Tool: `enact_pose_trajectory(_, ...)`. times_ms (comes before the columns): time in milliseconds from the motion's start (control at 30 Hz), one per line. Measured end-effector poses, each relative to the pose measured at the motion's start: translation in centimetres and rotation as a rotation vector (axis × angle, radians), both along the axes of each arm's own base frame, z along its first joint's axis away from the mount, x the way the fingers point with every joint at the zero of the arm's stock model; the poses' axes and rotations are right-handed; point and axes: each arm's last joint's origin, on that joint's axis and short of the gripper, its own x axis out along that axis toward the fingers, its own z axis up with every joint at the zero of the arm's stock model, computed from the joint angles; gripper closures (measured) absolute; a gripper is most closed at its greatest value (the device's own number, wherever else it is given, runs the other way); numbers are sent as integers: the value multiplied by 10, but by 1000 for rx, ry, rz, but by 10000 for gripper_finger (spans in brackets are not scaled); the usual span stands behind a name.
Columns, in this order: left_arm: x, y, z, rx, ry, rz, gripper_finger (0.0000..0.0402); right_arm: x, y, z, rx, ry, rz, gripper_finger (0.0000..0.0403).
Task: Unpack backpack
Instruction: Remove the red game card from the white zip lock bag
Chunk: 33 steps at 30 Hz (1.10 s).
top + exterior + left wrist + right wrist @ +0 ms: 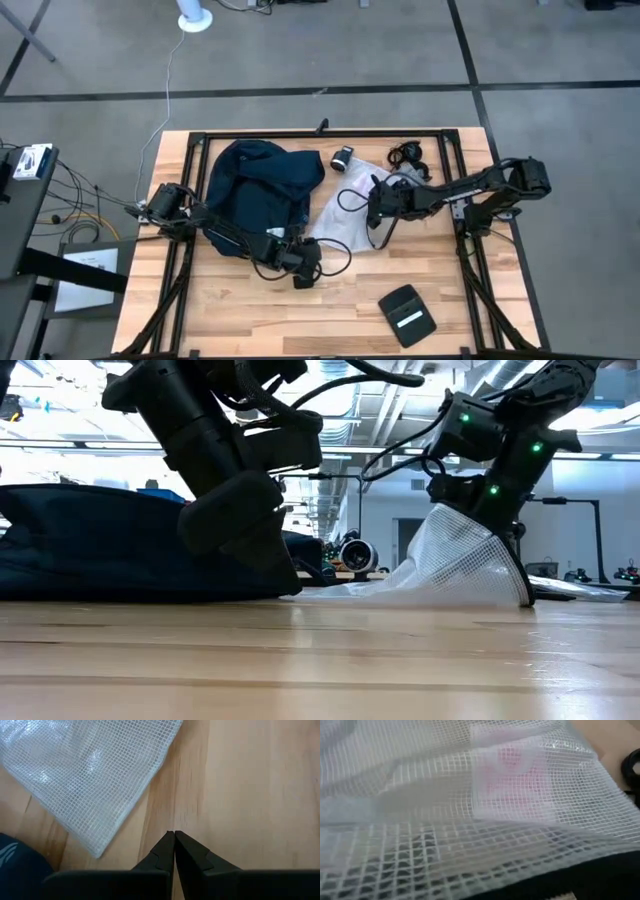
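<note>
High view: backpack (256, 185) lies on the bench (240, 310), rear-left area; left pincer (308, 272) just beside its near edge; right pincer (375, 212) over the mesh bag (345, 215); black pouch (407, 314) well apart, front right.
Low view: mesh bag lifted at one corner under the right arm.
Left wrist view: left pincer clenched, empty, over bare wood.
Right wrist view: mesh fills the frame; right pincer state cannot be told.
</note>
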Motion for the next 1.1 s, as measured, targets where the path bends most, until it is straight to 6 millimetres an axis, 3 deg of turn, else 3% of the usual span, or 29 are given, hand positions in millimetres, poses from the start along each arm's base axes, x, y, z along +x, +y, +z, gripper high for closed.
enact_pose_trajectory(167, 1, 0, 2, -3, -5, 4, 401, 2, 1, 1, -16, -12, 18, 23)
enact_pose_trajectory(300, 10, -3, 16, 2, -69, 41, 401, 6, 5, 2, 25, -59, 50, 23)
enact_pose_trajectory(467, 10, -3, 47, 62, -175, 42, 402, 16, 22, 6, 101, -158, 151, 23)
enact_pose_trajectory(633, -5, 4, 67, 83, -217, 37, 401, 23, 48, 11, 154, -257, 273, 23)
enact_pose_trajectory(833, -24, 16, 61, 58, -224, 103, 402, 23, 83, 15, 267, -305, 474, 23)
enact_pose_trajectory(967, -24, 21, 53, 14, -233, 121, 401, 21, 100, 17, 357, -300, 573, 23)
enact_pose_trajectory(1100, -20, 21, 54, -25, -275, 86, 401, 20, 107, 25, 382, -260, 565, 23)
